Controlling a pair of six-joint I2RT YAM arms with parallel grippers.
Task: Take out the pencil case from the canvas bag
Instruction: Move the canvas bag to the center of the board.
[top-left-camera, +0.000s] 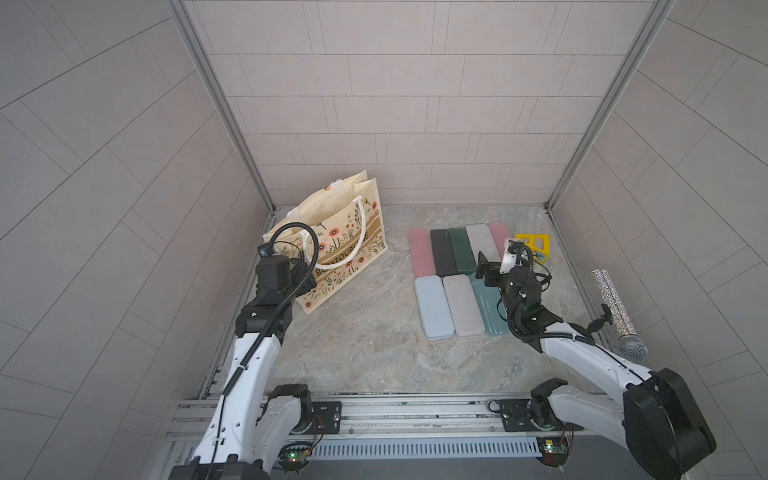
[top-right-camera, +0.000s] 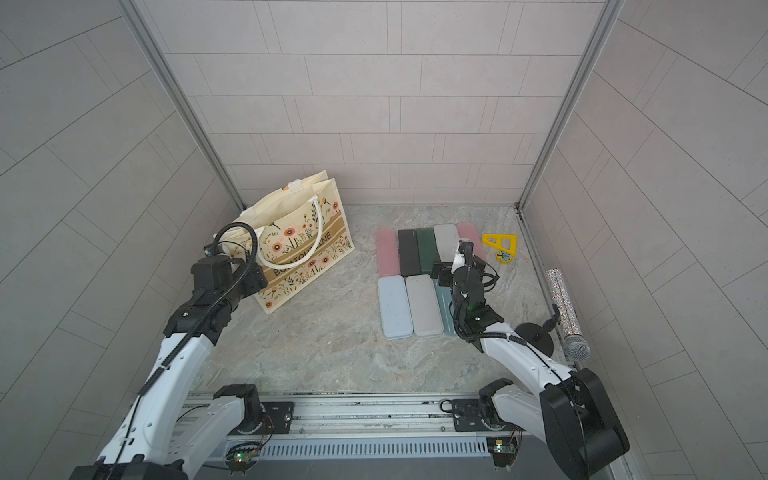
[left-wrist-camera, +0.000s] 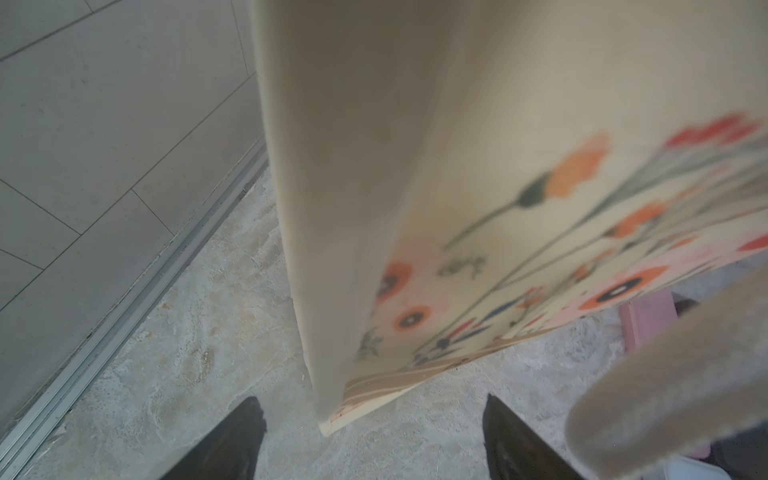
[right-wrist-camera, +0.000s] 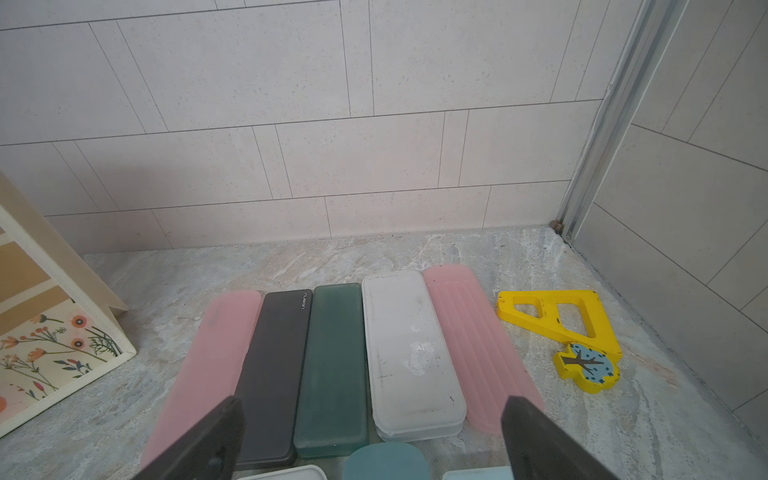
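Note:
The cream canvas bag (top-left-camera: 340, 245) (top-right-camera: 299, 249) with orange flowers stands upright at the back left, its rope handle (top-left-camera: 332, 259) hanging over the printed side. My left gripper (left-wrist-camera: 372, 399) is open just above and in front of the bag's near corner (left-wrist-camera: 332, 415), holding nothing. What is inside the bag is hidden. Several pencil cases (right-wrist-camera: 332, 365) lie in two rows on the table at the right. My right gripper (right-wrist-camera: 372, 399) (top-left-camera: 494, 259) hovers open over them, empty.
A yellow triangle toy (top-left-camera: 534, 245) lies right of the cases. A glitter microphone (top-left-camera: 619, 307) on a stand sits by the right wall. Tiled walls close in three sides, and a metal rail (top-left-camera: 374, 411) runs along the front.

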